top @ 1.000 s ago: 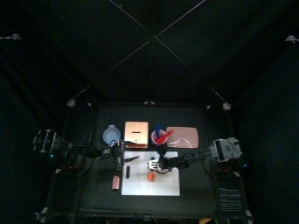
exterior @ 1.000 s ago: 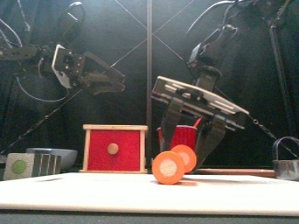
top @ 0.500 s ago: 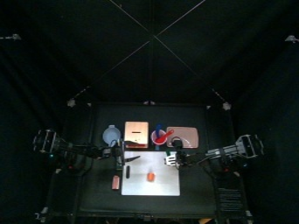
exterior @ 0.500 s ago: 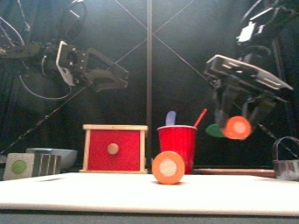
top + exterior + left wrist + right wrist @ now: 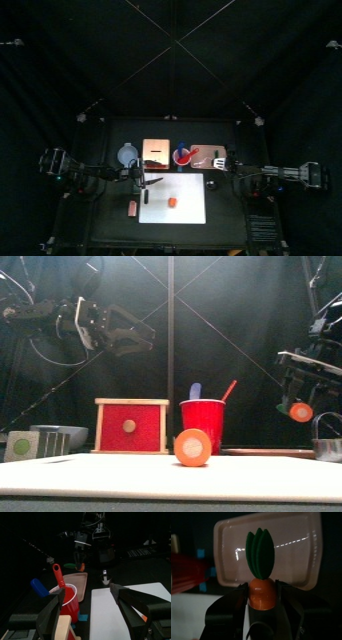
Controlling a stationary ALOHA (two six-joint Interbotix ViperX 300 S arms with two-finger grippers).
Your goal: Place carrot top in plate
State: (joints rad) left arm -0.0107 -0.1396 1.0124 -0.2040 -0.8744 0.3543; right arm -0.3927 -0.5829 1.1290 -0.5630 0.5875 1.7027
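Pale tray behind green-leafed, orange-based carrot top [image 5: 261, 572]

1. The left gripper [image 5: 131, 338] has two black jaws on a black body with a pale rectangular plate on its side.
2. Thin black cables loop beside the left arm [image 5: 40, 316].
3. The right gripper [image 5: 261, 612] has broad, dark, matte jaws.
4. The right arm [image 5: 283, 176] is black with greyish joint housings.

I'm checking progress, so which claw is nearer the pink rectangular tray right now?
Right. The right claw, holding the orange carrot piece with green leaves, hovers just before the pink rectangular tray; the left claw hangs high on the opposite side.
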